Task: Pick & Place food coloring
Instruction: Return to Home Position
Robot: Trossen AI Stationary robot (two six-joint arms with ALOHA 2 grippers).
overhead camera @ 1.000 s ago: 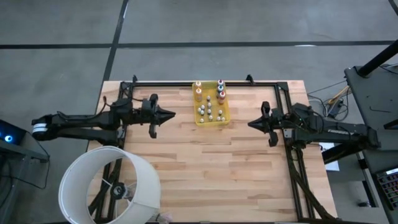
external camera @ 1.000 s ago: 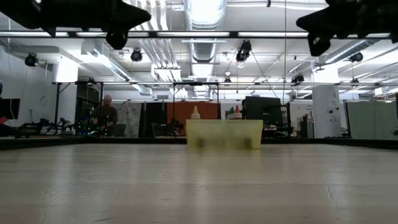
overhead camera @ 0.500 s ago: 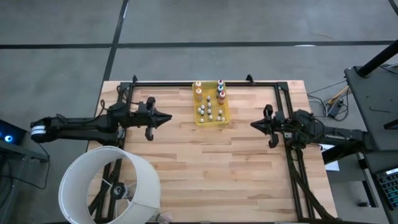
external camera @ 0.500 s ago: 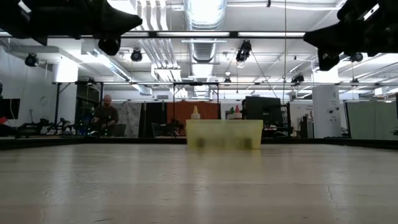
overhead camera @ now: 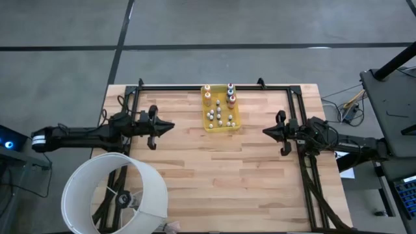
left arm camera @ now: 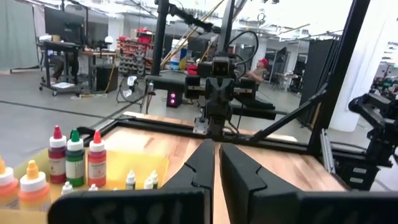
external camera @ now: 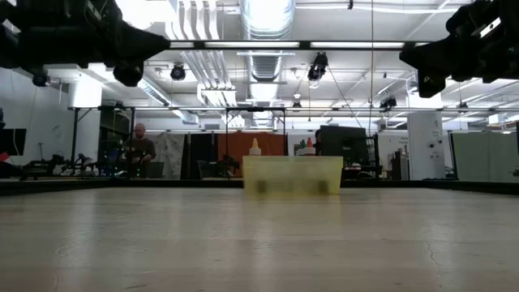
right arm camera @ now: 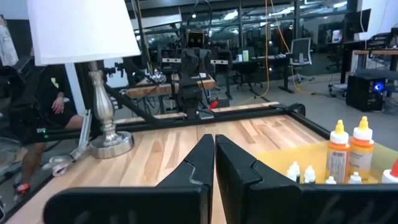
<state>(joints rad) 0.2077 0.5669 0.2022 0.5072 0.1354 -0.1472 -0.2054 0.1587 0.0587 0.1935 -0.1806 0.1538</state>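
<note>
The food coloring (overhead camera: 220, 107) is a set of tiny bottles with white, orange and red caps. They stand upright in a translucent yellow tray (overhead camera: 224, 127) at the table's far middle. The left wrist view shows red-, green- and orange-capped bottles (left arm camera: 74, 158); the right wrist view shows orange ones (right arm camera: 345, 152). My left gripper (overhead camera: 170, 125) hovers left of the tray, shut, pointing toward it. My right gripper (overhead camera: 264, 130) hovers right of the tray, also shut, facing the left arm. Both hang high above the tabletop in the low view (external camera: 162, 42) (external camera: 405, 55).
A lamp with a white shade (overhead camera: 117, 195) stands at the table's near left corner. Black frame rails (overhead camera: 260, 86) run along the far and side edges. Bare wooden tabletop (overhead camera: 221, 175) lies between the arms. People sit in the room beyond (external camera: 139, 150) (right arm camera: 37, 106).
My left gripper has drawn back toward the table's left edge, away from the tray, staying shut. My right gripper has shifted a little toward the table's right edge. The tray and bottles have not moved.
</note>
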